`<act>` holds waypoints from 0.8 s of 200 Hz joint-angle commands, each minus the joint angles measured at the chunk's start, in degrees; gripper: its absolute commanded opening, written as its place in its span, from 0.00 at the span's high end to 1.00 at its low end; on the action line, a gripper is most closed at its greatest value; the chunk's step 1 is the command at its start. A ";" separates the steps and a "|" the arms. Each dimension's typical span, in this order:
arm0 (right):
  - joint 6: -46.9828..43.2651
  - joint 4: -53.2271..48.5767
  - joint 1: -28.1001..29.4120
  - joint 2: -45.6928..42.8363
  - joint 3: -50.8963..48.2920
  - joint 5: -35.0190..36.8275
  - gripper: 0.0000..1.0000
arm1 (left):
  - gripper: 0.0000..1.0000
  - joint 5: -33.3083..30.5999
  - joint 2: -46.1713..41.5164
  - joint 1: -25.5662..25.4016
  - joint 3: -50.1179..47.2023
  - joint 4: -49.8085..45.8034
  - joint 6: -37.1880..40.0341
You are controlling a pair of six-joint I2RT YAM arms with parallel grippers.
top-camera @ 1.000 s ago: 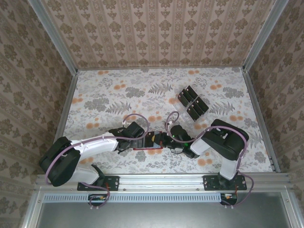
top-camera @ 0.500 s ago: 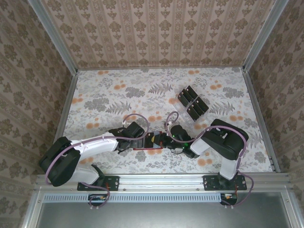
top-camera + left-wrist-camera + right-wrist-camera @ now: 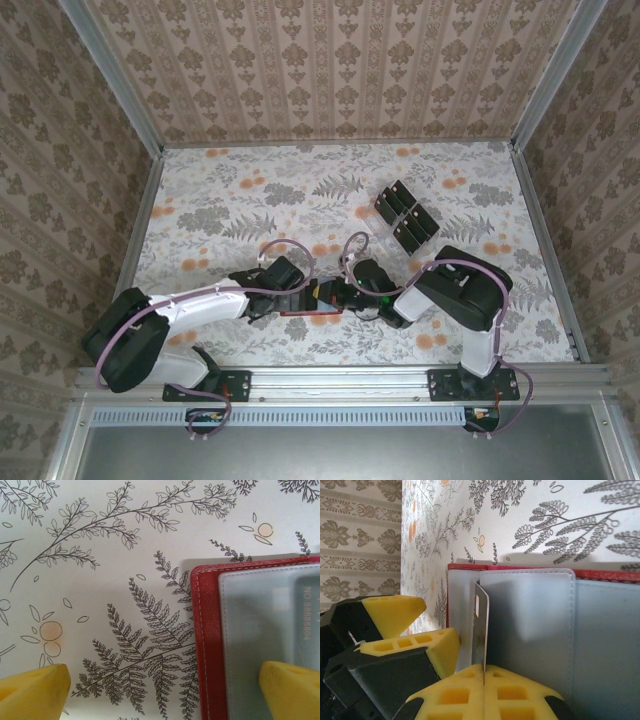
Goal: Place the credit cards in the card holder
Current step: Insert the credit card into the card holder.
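The red leather-like card holder lay open, a thin card edge-on at its sleeve; small black rectangular credit cards lay well apart.

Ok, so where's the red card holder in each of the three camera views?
Top external: card holder, a red sliver low centre on the fern-print table cover.
Left wrist: lower right corner, open, clear pocket showing.
Right wrist: centre to right, red edge on top, credit card upright at its pocket.
Shared landmark: the fern-print cover.

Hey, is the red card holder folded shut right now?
No, in the right wrist view the card holder lies opened flat with its clear plastic inside facing up.
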 commanded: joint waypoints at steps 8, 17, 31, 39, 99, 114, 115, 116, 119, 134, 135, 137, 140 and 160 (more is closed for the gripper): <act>-1.31 -5.06 0.07 2.53 1.65 -1.62 1.00 | 0.00 -0.37 0.20 -0.20 -1.30 -2.12 -0.18; -1.51 -6.18 -0.01 2.65 2.25 -1.83 1.00 | 0.00 -0.38 0.20 -0.08 -1.22 -2.12 -0.02; -1.97 -8.41 0.01 2.67 3.32 -2.14 1.00 | 0.00 -0.37 0.20 0.02 -0.87 -1.93 0.25; -2.10 -9.38 -0.03 2.48 3.77 -1.89 0.98 | 0.00 -0.29 0.20 0.23 -0.63 -1.96 0.36; -5.16 -19.47 -0.13 -3.38 6.82 -0.46 0.58 | 0.00 3.18 -4.62 6.51 -0.08 -1.15 1.90; -6.81 -23.60 -0.21 -5.44 8.12 -0.08 0.48 | 0.00 3.61 -6.26 8.48 0.08 -1.77 2.72; -7.00 -23.90 -0.20 -5.60 8.25 -0.03 0.47 | 0.00 3.60 -6.37 8.66 0.09 -1.88 2.76; -7.13 -24.19 -0.24 -5.77 8.37 -0.01 0.47 | 0.00 3.63 -6.47 8.80 0.14 -1.93 2.78; -7.50 -25.13 -0.28 -6.13 8.74 -0.01 0.45 | 0.00 3.73 -6.82 9.07 0.18 -2.06 2.84; -9.64 -30.21 -0.31 -8.19 10.71 0.47 0.37 | 0.00 3.80 -8.39 10.30 0.02 -2.92 3.34; -9.77 -30.55 -0.29 -8.34 10.91 0.50 0.37 | 0.00 3.82 -8.49 10.41 0.02 -2.98 3.38; -9.98 -31.18 -0.28 -8.54 11.17 0.55 0.36 | 0.00 3.84 -8.72 10.58 -0.03 -3.13 3.34; -10.48 -32.32 -0.28 -8.99 11.59 0.73 0.35 | 0.00 3.80 -9.02 10.72 -0.13 -3.32 3.35; -13.62 -39.17 -0.27 -11.56 14.17 1.93 0.33 | 0.00 4.09 -10.66 11.39 -1.39 -3.73 3.07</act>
